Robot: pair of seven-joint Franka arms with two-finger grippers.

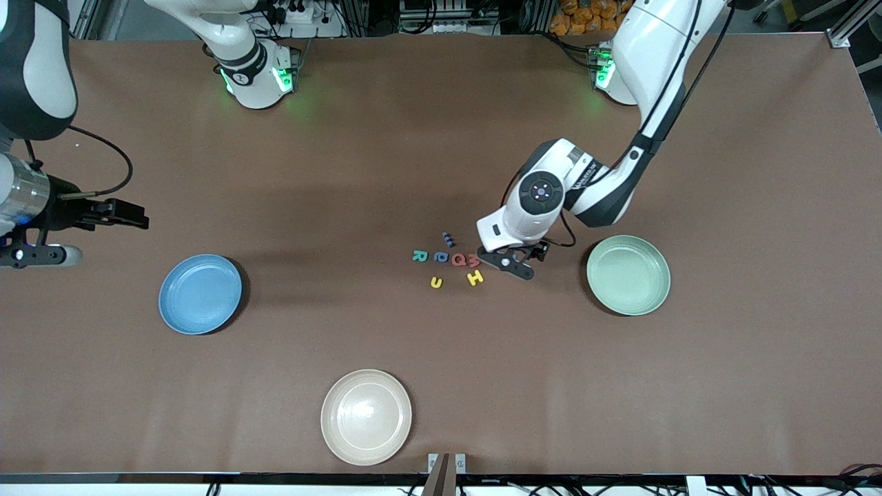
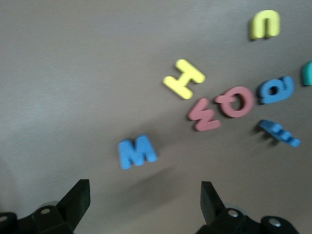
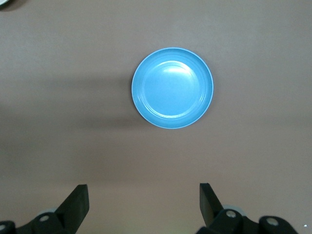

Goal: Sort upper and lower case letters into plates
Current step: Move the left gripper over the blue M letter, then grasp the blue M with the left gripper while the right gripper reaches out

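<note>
Small foam letters lie in a cluster mid-table: a green R (image 1: 419, 255), a blue lower-case letter (image 1: 441, 257), a red Q (image 1: 458, 260), a red M (image 1: 473, 260), a yellow H (image 1: 475, 278) and a yellow u (image 1: 436, 282). My left gripper (image 1: 508, 265) hangs low and open between this cluster and the mint green plate (image 1: 628, 275). In the left wrist view a blue M (image 2: 137, 151) lies just ahead of the left gripper (image 2: 144, 192), untouched. My right gripper (image 1: 134, 215) is moving, open, with the light blue plate (image 3: 172, 87) in its view and nothing in its jaws. Both plates are empty.
A cream-beige plate (image 1: 366, 416) sits empty near the table's front edge. A small dark blue piece (image 1: 448, 239) lies at the cluster's edge toward the robots' bases. The light blue plate (image 1: 200, 294) lies toward the right arm's end.
</note>
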